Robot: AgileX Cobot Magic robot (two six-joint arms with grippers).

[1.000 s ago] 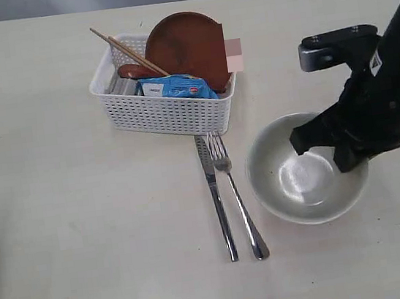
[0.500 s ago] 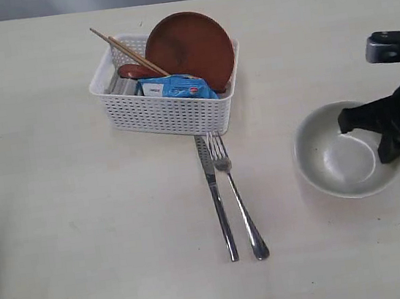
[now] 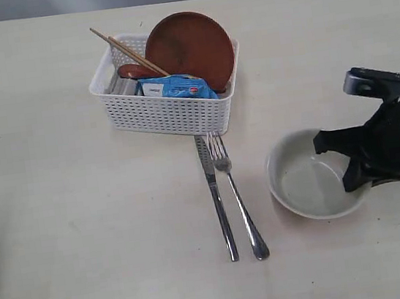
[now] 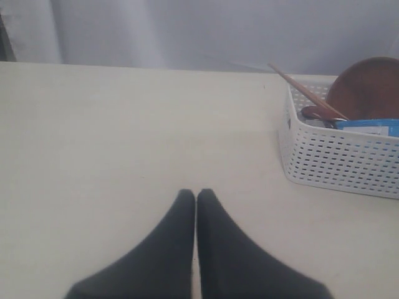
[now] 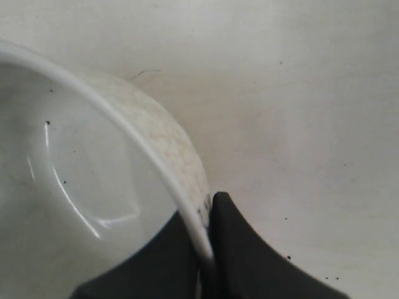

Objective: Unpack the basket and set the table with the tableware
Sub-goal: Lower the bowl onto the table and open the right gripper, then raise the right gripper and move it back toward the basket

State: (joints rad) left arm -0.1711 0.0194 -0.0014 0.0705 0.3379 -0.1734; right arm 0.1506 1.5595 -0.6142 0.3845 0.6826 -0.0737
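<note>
- Table (image 3: 61, 212): pale cream top, carries everything in view.
- Basket (image 3: 158, 114): white lattice, sits toward the far side of the table, left of centre in the exterior view. It is partly unpacked, with 4 kinds of item showing inside.
- Right gripper (image 5: 206, 218): dark, at the right edge of the exterior view. It is clamped on the bowl's rim, 1 finger inside the bowl and 1 outside.
- Bowl (image 3: 304, 187): cream, faint print on the outer wall, out of the basket and right of the cutlery. It looks slightly tilted (resting or just lifted, cannot tell).
- Plate (image 3: 190, 47): round, brown, stands on edge against the basket's right end, rising above the rim.
- Knife (image 3: 216, 199) and fork (image 3: 238, 203): steel, side by side on the table with the knife on the left, their tips close to the basket's near wall.
- 2 chopsticks (image 3: 124, 49): slant out over the basket's far left corner.
- Blue snack packet (image 3: 177, 87): lies in the basket against the near wall.
- Spoon (image 3: 134, 71): dark, in the basket behind the packet, partly hidden.
- Left gripper (image 4: 196, 196): fingers pressed together with nothing between them, over bare table and well apart from the basket.
</note>
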